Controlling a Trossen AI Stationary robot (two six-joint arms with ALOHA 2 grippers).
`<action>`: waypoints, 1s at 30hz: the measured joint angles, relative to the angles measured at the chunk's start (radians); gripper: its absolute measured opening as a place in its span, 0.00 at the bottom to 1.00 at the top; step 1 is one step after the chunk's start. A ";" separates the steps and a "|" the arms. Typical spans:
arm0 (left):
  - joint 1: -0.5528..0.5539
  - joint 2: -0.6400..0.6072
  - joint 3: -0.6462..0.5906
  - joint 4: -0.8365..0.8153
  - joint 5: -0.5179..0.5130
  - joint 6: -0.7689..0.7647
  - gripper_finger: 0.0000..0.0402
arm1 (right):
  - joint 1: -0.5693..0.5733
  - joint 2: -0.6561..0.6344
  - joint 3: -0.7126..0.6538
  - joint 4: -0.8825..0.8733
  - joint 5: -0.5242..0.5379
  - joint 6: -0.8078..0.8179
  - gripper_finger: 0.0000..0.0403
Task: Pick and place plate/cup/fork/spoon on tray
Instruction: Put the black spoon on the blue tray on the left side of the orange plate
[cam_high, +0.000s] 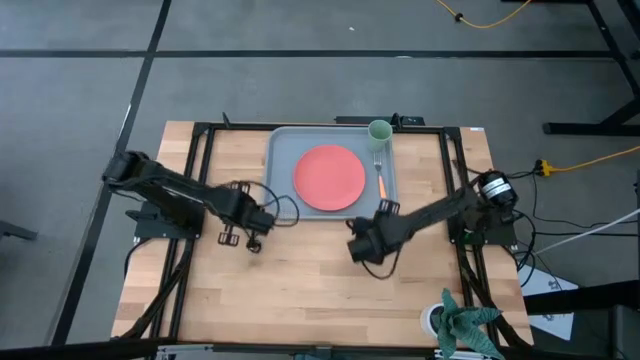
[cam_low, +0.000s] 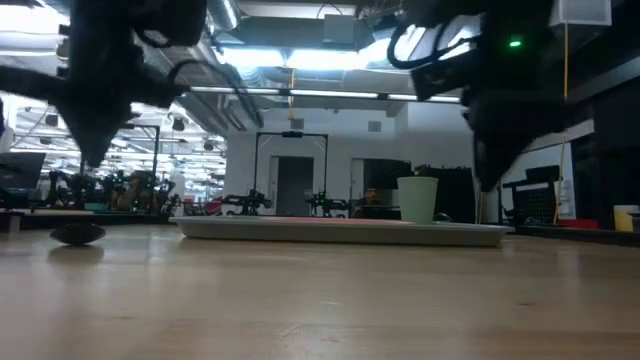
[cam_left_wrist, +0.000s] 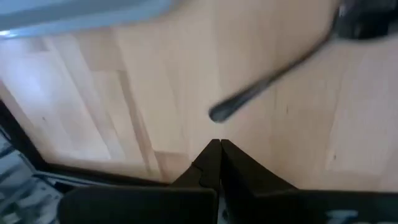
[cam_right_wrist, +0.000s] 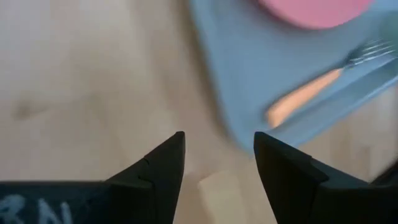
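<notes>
tray (cam_high: 282, 160): big grey-blue rect., rounded corners, raised rim; sits at far-centre of the wooden table (cam_high: 300, 290). Low view shows it as a thin flat slab.
plate (cam_high: 329, 178): flat round coral-red disc, biggest piece of tableware; lies mid-tray, apart from the rim on all sides.
cup (cam_high: 379, 131): small round pale-green, upright, in tray's far right corner; low view shows it standing above the tray edge.
fork (cam_high: 379, 174): silver tines, slim orange handle; lies on tray along its right side, betw. plate and rim, tines toward the cup. Right wrist view shows the handle just beside the rim.
spoon (cam_left_wrist: 273, 70): dark metallic, thin handle, oval bowl; lies flat on bare wood, left of tray, not on it. In high view mostly hidden under the left arm; low view shows a dark lump on the table at left.
left gripper (cam_left_wrist: 216, 158): over the wood by the spoon's handle end, fingers pressed together, holding nothing.
right gripper (cam_right_wrist: 217, 165): over bare wood just off tray's near right corner, fingers spread apart, nothing betw. them.
potted plant (cam_high: 462, 320): white pot, green leaves, near right table corner, well apart from tray.
</notes>
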 joint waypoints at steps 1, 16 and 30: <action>0.013 -0.028 0.000 0.015 0.000 0.000 0.00 | -0.023 -0.010 0.000 -0.001 0.012 -0.017 0.49; 0.063 -0.168 0.000 0.106 0.012 -0.071 0.00 | -0.092 -0.050 0.001 0.015 0.052 -0.041 0.49; 0.035 -0.167 -0.029 0.130 0.090 0.156 0.12 | -0.076 -0.050 0.001 0.060 0.155 -0.068 0.49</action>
